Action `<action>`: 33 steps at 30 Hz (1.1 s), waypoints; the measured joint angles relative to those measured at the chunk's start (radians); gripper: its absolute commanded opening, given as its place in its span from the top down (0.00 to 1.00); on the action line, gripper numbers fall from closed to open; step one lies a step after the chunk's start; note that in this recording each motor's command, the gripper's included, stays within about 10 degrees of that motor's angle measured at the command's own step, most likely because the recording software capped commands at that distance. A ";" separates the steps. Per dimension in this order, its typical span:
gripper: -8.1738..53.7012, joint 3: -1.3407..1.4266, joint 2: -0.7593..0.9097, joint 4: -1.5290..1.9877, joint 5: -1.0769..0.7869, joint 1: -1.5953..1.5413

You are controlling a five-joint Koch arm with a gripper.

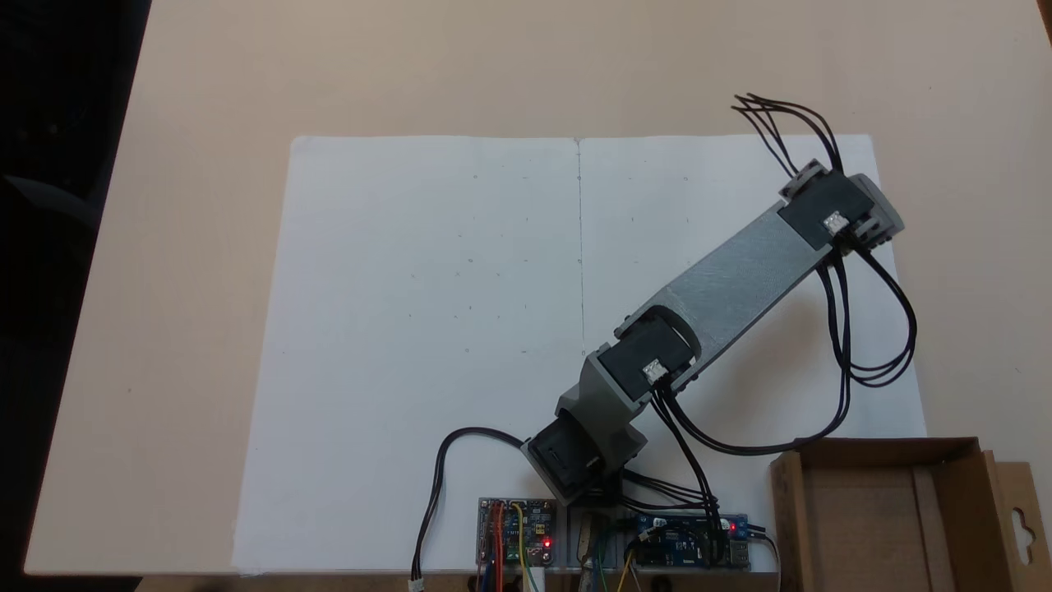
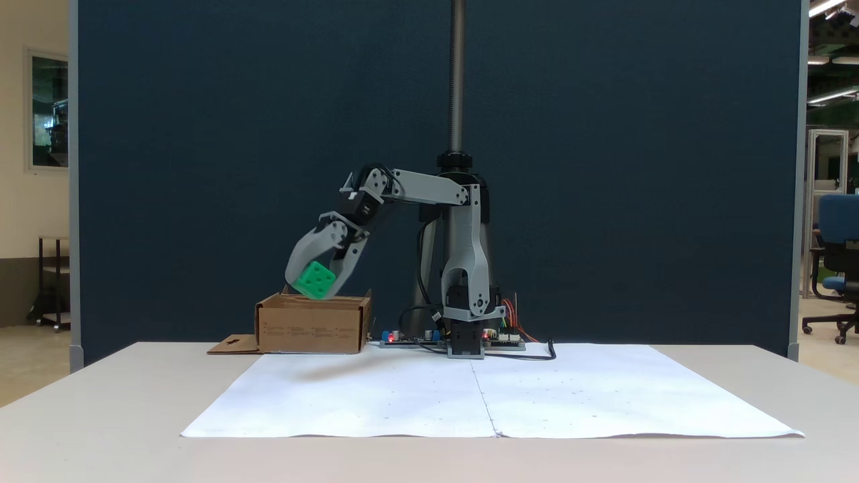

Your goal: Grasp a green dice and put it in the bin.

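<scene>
In a fixed view from the table's front, my gripper (image 2: 314, 288) hangs tilted downward, shut on the green dice (image 2: 315, 279). The dice is a small bright green cube with pips, held in the air between the two grey fingers (image 2: 300, 258). In that view the dice lines up just over the top rim of the bin (image 2: 312, 327), a brown cardboard box. The top-down fixed view shows the arm's wrist end (image 1: 838, 210) stretched over the paper's right corner. There it is well away from the bin (image 1: 789, 510) at the lower right.
A large white paper sheet (image 1: 427, 329) covers the table's middle. Circuit boards (image 1: 518, 534) and black cables (image 1: 871, 329) sit by the arm's base, next to the bin. The bin's flap with a hang-hole (image 1: 1023, 522) sticks out sideways. A dark partition (image 2: 201, 168) stands behind the arm.
</scene>
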 measured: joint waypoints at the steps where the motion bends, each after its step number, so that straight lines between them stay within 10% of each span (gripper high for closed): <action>1: 0.67 0.000 0.000 0.000 0.000 0.034; 33: 0.67 0.000 -0.043 0.115 -0.155 0.865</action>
